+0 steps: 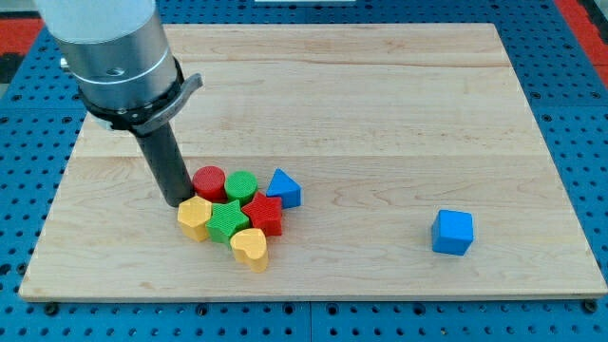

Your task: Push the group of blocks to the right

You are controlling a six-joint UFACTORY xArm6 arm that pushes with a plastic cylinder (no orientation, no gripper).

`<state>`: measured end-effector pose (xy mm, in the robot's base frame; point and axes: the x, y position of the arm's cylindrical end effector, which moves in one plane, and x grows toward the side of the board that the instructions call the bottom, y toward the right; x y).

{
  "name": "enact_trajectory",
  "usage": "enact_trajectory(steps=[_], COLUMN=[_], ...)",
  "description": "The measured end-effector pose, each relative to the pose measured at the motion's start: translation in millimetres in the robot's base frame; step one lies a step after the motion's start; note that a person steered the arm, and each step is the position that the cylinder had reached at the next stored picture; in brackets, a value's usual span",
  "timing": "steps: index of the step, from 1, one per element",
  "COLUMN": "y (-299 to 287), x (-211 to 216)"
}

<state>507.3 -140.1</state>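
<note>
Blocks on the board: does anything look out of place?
Only the blue cube, sitting alone toward the view's right, apart from the cluster. My tip is at the cluster's left edge, beside the red cylinder. Nothing looks damaged.

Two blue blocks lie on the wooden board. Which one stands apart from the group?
The blue cube at the view's right stands alone. The blue triangular block touches the cluster near my tip.
</note>
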Motion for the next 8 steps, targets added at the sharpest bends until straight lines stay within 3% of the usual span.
enact_trajectory(steps=[2,3,4,5,6,8], y=[-48.8,6.5,9.6,-33.0,-53.2,-16.7], x=[14.4,40.8,44.0,41.0,1.5,-22.6])
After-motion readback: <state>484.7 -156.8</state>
